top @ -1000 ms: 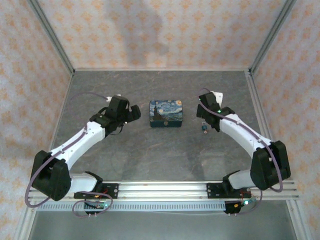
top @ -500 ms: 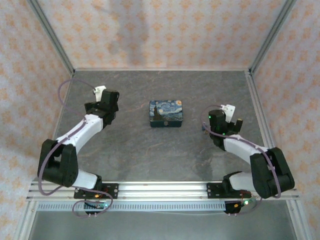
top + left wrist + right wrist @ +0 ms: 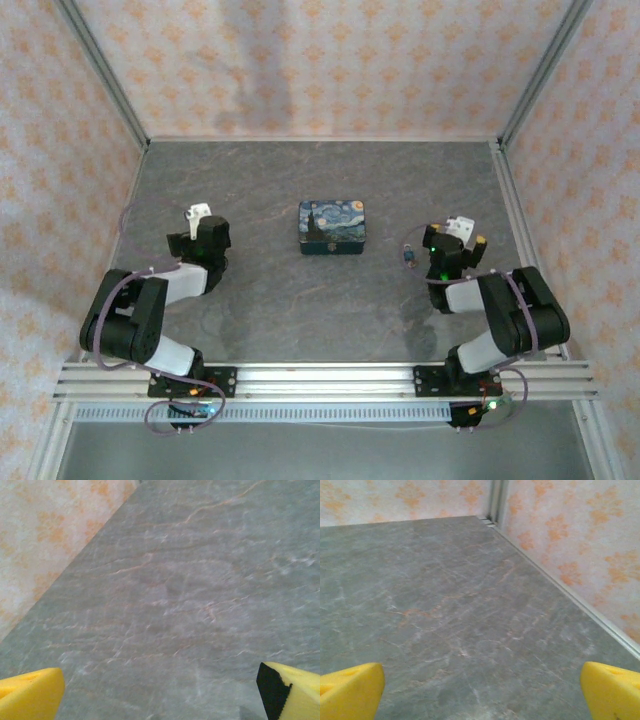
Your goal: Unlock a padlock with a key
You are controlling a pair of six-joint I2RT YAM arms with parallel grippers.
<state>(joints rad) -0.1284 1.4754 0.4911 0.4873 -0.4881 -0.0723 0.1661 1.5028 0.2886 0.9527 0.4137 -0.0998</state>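
the left tool [image 3: 203, 233] is sitting low over the grey marbled tabletop [image 3: 300, 310], its arm folded back toward the near rail [image 3: 330, 378]. in the left wrist view this tool [image 3: 160, 702] is standing released. its two yellow fingertips [image 3: 30, 697] are showing at the bottom corners, spread wide over bare stone. ahead of it and to its left, the orange-patterned left wall [image 3: 45, 535] is meeting the tabletop.

to the right of the left tool, well apart from it, the starry-night tin [image 3: 332, 227] is lying flat on the tabletop. its lid is sitting closed, so what it is holding cannot be told. the tin is resting roughly midway between the two tools.

the padlock [image 3: 409, 257], a tiny dark bluish lump, is lying on the tabletop between the tin and the right tool [image 3: 452, 245]. it is lying just to the left of that tool, near it but apart from it, and neither tool is gripping it. it is too small to tell whether its shackle is shut.

in the right wrist view the right tool [image 3: 481, 695] is also standing released, its yellow fingertips [image 3: 350, 690] wide apart at the bottom corners over bare tabletop. the patterned right wall [image 3: 570, 545] is running along this tool's right side.
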